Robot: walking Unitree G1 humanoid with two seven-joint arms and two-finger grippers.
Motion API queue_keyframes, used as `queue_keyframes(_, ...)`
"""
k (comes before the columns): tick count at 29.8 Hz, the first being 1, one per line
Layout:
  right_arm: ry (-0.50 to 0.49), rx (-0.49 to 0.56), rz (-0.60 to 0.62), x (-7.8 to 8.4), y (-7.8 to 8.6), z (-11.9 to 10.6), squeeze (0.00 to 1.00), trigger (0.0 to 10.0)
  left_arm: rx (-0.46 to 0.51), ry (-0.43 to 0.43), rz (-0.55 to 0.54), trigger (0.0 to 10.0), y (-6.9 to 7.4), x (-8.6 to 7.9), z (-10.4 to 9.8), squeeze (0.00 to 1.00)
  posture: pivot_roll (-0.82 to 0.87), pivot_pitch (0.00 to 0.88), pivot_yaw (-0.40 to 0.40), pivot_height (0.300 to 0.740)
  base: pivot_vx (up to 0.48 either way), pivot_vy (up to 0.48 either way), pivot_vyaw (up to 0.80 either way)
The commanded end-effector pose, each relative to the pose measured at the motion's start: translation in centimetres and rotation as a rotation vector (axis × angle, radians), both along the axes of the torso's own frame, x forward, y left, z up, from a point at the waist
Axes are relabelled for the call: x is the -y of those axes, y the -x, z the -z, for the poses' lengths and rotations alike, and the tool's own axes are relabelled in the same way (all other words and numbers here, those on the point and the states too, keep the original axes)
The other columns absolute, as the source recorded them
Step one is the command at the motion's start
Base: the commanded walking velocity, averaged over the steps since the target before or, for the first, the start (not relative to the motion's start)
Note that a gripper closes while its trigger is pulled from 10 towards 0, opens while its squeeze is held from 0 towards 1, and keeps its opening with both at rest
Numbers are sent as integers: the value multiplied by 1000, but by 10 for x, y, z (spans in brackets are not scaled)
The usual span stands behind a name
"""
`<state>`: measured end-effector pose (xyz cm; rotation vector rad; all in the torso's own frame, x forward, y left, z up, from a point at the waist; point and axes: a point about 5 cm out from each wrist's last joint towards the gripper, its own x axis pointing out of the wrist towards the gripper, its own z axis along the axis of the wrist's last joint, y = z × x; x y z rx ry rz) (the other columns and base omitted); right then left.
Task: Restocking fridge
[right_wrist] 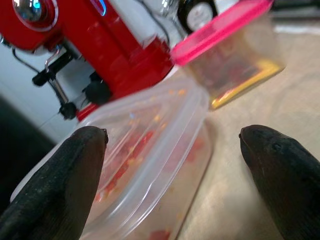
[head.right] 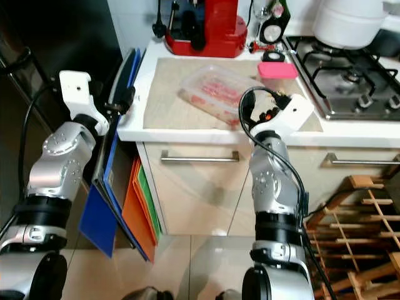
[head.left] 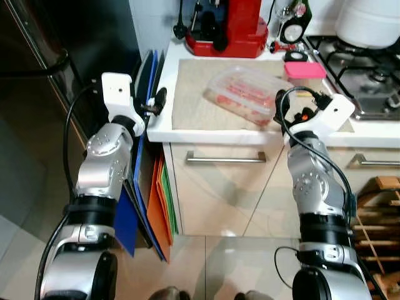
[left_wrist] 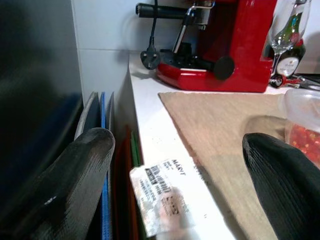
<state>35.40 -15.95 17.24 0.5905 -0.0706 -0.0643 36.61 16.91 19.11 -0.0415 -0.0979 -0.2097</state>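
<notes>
A clear lidded tub of red food (head.left: 244,94) lies on a beige mat (head.left: 194,94) on the white counter (head.left: 164,125). Behind it stands a small pink-lidded box (head.left: 304,70). My right gripper (right_wrist: 170,175) is open at the counter's front edge. It faces the tub (right_wrist: 150,150) from close by, one black finger (right_wrist: 55,185) on each side of the view, and touches nothing. My left gripper (head.left: 155,102) is open and empty at the counter's left corner. The dark fridge door (head.left: 75,37) stands shut to its left.
A red coffee machine (head.left: 228,28) and a wine glass (left_wrist: 292,25) stand at the back of the counter. A gas hob (head.left: 359,69) with a white pot (head.left: 369,22) is on the right. Coloured boards (head.left: 159,206) lean between fridge and cabinet. A wooden rack (head.left: 378,231) stands low right.
</notes>
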Motion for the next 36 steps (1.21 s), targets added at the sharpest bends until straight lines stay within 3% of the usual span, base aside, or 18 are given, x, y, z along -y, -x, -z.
queue_keyframes(1, -14, 7, -38, -6, -4, -6, 0, 10000, 15, -12, 8, 10000, 2, 1, -5, 0, -24, 58, 58, 740, 0, 0, 0)
queue_keyframes(10, -111, -65, -27, 1, -8, 3, 0, 9686, 5, -6, 10, 10000, 1, 3, -3, 0, -33, 66, 57, 740, 0, 0, 0)
queue_keyframes(11, -129, -78, -23, 2, -9, 4, 0, 0, 4, -5, 11, 10000, 1, 4, -3, 0, -35, 66, 56, 740, 0, 0, 0)
queue_keyframes(26, -136, -136, -9, 7, -14, 12, 0, 0, -14, 10, 6, 10000, 1, 4, -2, 0, -31, 67, 50, 740, 0, 0, 0)
queue_keyframes(36, -141, -74, -109, -8, -10, -1, 0, 0, -90, 36, -14, 10000, 0, 2, 6, 0, -34, 66, 46, 740, 0, 0, 0)
